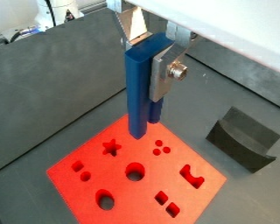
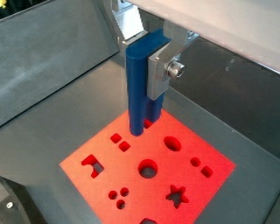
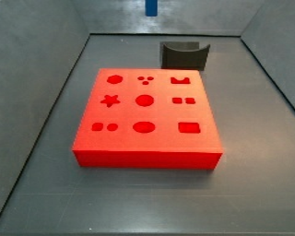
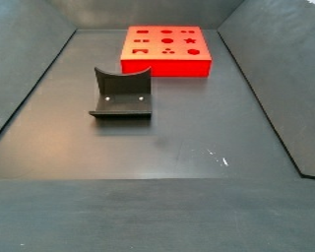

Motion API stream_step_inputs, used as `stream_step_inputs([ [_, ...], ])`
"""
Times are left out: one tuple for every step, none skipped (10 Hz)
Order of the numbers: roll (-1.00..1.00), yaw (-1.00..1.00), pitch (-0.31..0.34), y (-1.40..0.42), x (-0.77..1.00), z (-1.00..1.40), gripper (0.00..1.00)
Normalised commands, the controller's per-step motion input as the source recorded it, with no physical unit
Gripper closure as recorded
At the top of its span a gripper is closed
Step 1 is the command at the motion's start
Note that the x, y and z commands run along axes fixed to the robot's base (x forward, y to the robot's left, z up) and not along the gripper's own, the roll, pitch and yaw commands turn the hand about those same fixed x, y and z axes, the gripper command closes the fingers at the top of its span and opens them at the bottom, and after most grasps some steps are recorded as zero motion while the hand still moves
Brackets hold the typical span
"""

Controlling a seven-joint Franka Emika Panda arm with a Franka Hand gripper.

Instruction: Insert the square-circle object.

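Observation:
My gripper [image 1: 150, 72] is shut on a long blue piece [image 1: 140, 87] that hangs upright between the silver fingers; both wrist views show it [image 2: 140, 83]. It is held well above a red block [image 1: 84, 171] with several shaped holes, among them a star, circles and squares. The block also shows in both side views [image 3: 125, 140] [image 4: 167, 63]. In a side view only the blue piece's lower tip [image 3: 151, 7] shows at the upper edge; the gripper is cut off there.
A dark fixture [image 3: 184, 55] stands on the grey floor just beyond the block, and shows nearer the camera in a side view [image 4: 121, 95]. Dark sloped walls [image 3: 40, 111] enclose the floor on the sides.

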Motion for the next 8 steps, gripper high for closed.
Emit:
stream_step_inputs([
  [-0.05,-0.04,-0.060,0.00,0.08,-0.08,1.00],
  [-0.14,-0.19,-0.216,0.00,-0.08,-0.51,1.00],
  [-0.08,-0.33,-0.217,0.00,0.00,-0.73,1.00],
  [-0.07,-0.31,-0.217,0.00,0.00,-0.77,1.00],
  [-0.07,-0.28,-0.180,-0.01,0.00,-0.84,1.00],
  [-0.03,-0.21,-0.139,-0.17,-0.14,-0.95,1.00],
  [0.06,-0.25,-0.019,-0.41,-0.27,-1.00,1.00],
  [0.08,-0.26,0.000,-0.53,-0.25,-0.93,1.00],
])
